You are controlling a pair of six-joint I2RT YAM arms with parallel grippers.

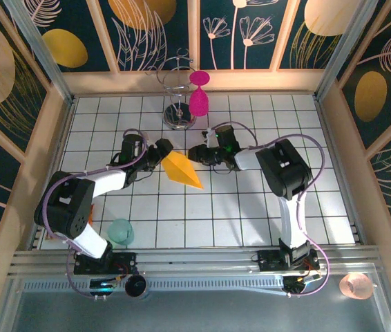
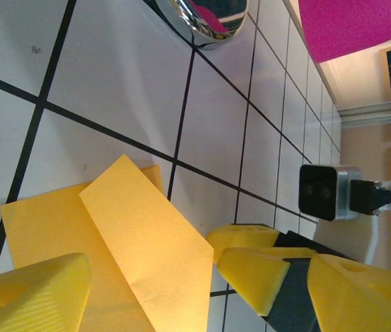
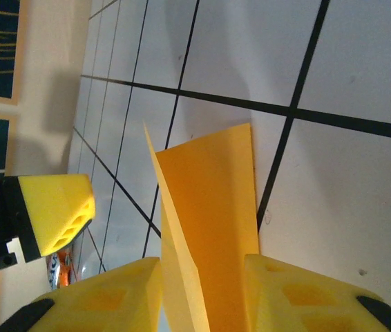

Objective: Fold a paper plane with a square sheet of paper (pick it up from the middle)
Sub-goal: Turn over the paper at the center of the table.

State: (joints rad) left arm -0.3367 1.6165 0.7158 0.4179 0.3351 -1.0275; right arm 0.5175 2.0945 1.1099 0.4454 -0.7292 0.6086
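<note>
The paper plane (image 1: 182, 169) is lying in the middle of the worktop (image 1: 251, 214), the left claw (image 1: 159, 153) is standing released beside it and the right claw (image 1: 197, 153) is closing astride its raised flap, so a careless sideways pull is risking to open the creases.

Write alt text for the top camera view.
A folded orange-yellow paper lies mid-table on the white tiled table, its point toward the near right. The left arm and right arm reach in from either side, jaws at its far end. Behind it, a magenta goblet hangs on a wire stand.
</note>
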